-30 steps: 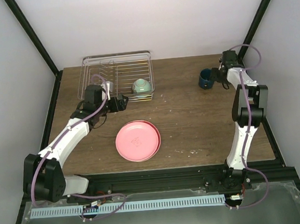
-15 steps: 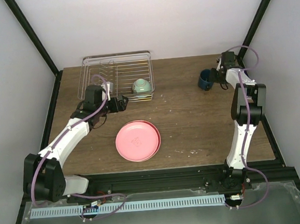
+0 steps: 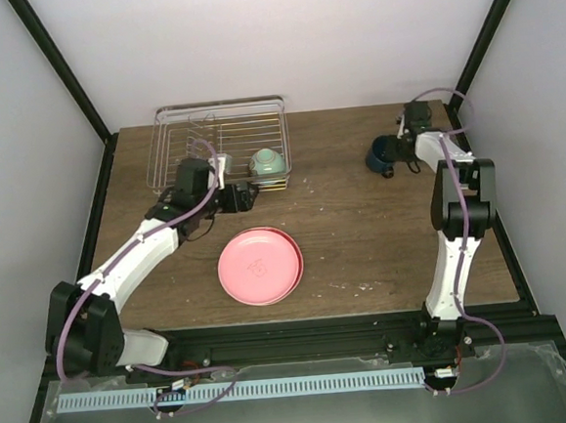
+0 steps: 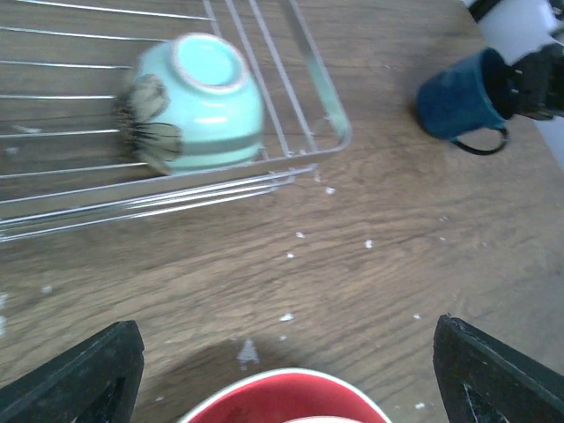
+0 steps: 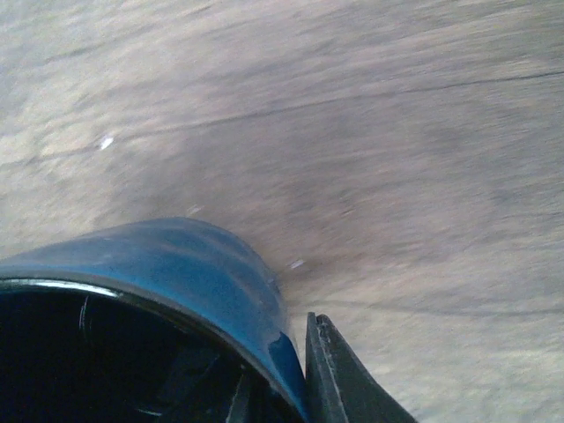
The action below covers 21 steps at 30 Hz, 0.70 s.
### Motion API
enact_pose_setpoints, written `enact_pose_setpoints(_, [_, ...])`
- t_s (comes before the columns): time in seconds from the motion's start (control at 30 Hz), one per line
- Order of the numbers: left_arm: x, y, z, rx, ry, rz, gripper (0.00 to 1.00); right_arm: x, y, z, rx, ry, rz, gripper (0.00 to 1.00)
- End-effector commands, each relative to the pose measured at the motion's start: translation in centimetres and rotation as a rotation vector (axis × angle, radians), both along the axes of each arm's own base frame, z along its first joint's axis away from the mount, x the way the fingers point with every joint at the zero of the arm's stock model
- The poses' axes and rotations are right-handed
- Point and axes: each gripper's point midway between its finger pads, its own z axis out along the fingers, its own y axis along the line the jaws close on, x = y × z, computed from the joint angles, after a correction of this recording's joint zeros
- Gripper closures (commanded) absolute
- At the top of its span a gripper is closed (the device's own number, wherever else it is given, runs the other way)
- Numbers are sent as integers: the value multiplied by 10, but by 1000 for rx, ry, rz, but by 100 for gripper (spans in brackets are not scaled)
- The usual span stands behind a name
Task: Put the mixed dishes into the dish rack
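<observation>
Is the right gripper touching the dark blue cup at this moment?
Touching. In the right wrist view, the right gripper has one finger pressed against the outer wall of the dark blue cup at its rim, with no gap showing.

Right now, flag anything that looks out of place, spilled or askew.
White specks litter the table by the dish rack. The mint bowl sits upside down in the rack's corner, and the dark blue cup is tipped sideways in the right gripper.

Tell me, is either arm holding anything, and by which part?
The right gripper grips the dark blue cup by its rim; the left gripper holds nothing.
</observation>
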Motion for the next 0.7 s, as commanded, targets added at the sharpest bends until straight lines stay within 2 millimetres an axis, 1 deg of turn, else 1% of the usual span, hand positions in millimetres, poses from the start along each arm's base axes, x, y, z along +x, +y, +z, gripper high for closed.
enact_pose_setpoints(0.0, [-1,-32,11,-46,-12,-68,9,-7,64,48,-102,-78,120,97])
enact_pose_setpoints(0.13, [-5,-51,10,-74,0,-100,9,-25,111,86,-172,-163,180,99])
enact_pose_setpoints(0.23, [-7,-59,8,-103,10,-112,9,-43,134,110,-189,-214,197,99])
enact_pose_setpoints(0.33, [-8,-63,5,-124,21,-113,9,-64,152,127,-223,-243,202,99])
enact_pose_setpoints(0.47, [-10,-67,4,-136,27,-114,9,-89,176,140,-275,-267,214,99])
enact_pose_setpoints(0.6, [-12,-69,5,-144,26,-105,9,-109,202,143,-319,-276,221,99])
enact_pose_setpoints(0.67, [-13,-69,5,-155,28,-96,9,-116,214,142,-351,-282,221,99])
